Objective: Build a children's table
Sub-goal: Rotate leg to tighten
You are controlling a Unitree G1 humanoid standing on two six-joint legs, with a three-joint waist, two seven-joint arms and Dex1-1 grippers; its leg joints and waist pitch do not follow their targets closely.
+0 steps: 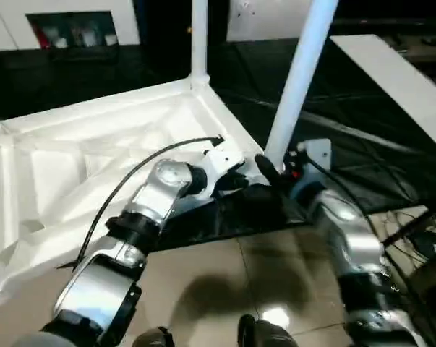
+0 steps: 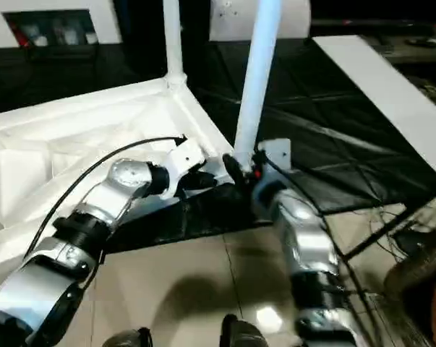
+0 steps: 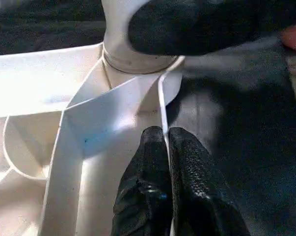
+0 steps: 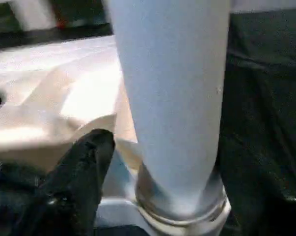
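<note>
The white plastic tabletop (image 1: 95,173) is seen lying upside down on the black-covered table (image 1: 362,137), its ribbed underside facing up and its near corner hanging toward the tiled floor (image 1: 225,282). Two of the tapered tubular legs are already stood in corner sockets: the far leg (image 1: 199,36) upright, the near leg (image 1: 298,79) leaning a little (whether it is fully seated cannot be told). The left claw (image 3: 166,142) is pinched shut on the thin rim wall of the tabletop just beside the near socket, holding that corner. The right claw (image 1: 275,172) is set at the foot of the near leg; one black finger (image 4: 84,162) is seen lying apart from the tube, so the jaws are judged open and nothing is held by them. The tabletop is likely light but broad, with thin walls that may flex under a pinch, so the ribs and rim are the surest holds. The legs are smooth, stiff and probably slippery; they are best taken low, near the collar, where a push is carried straight into the socket.
</note>
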